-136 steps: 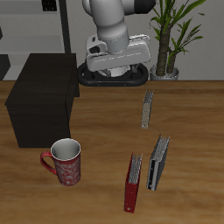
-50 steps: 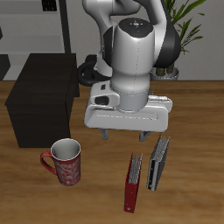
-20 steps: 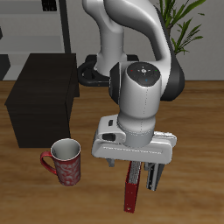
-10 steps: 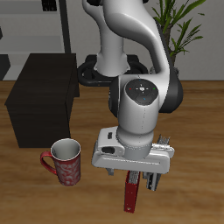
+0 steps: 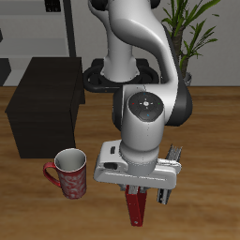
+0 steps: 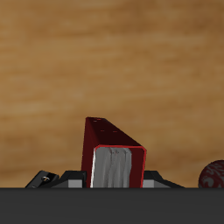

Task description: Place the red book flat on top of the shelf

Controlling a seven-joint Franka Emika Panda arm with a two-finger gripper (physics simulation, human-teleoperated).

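Note:
The red book stands on its long edge on the table near the front edge; only its near end shows below the robot's hand. My gripper is low over it, closed on the book, one finger against each side. In the wrist view the red book rises between the fingertips, pale page edge toward the camera; the pads touch it. The shelf, a dark box with a flat top, stands farther back beside the mug, well away from the gripper.
A red patterned mug stands close beside the gripper; it also shows in the wrist view. A dark grey-black book stands right beside the red book. A potted plant and a grey rack are at the back.
The arm has swung from the back of the table forward and come down over the red book; in the last second the fingers sank around it.

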